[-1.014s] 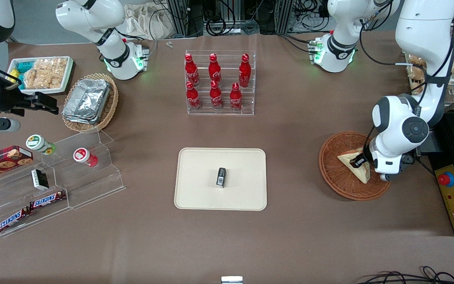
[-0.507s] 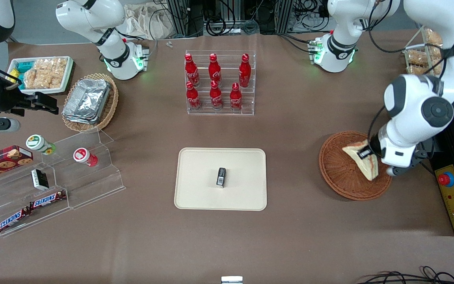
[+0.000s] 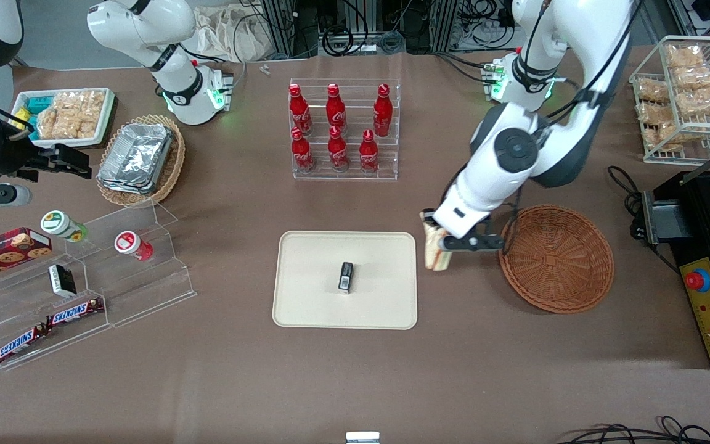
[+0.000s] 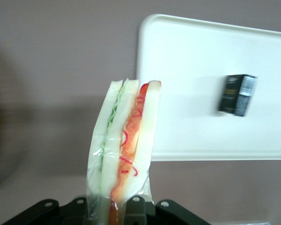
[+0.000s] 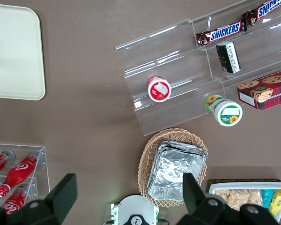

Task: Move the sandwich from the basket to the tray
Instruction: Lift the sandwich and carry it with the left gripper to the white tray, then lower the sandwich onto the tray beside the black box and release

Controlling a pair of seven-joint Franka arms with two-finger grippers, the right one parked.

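Note:
My left gripper [image 3: 438, 239] is shut on the sandwich [image 3: 435, 253], a wrapped wedge of white bread with red and green filling. It holds the sandwich in the air between the reddish-brown wicker basket [image 3: 556, 258] and the cream tray [image 3: 306, 259], close beside the tray's edge. In the left wrist view the sandwich [image 4: 124, 150] hangs edge-on from the gripper [image 4: 113, 213], with the tray [image 4: 187, 56] off to one side. The basket holds nothing. A small black packet [image 3: 346, 276] lies in the middle of the tray and also shows in the left wrist view [image 4: 237, 94].
A clear rack of red cola bottles [image 3: 336, 129] stands farther from the front camera than the tray. A wire rack of snack bags [image 3: 681, 95] and a black appliance [image 3: 709, 246] stand at the working arm's end. Clear tiered shelves [image 3: 84, 277] and a foil-tray basket [image 3: 139, 159] lie toward the parked arm's end.
My left gripper lifted the sandwich out of the basket and carried it sideways toward the tray. The basket now holds nothing.

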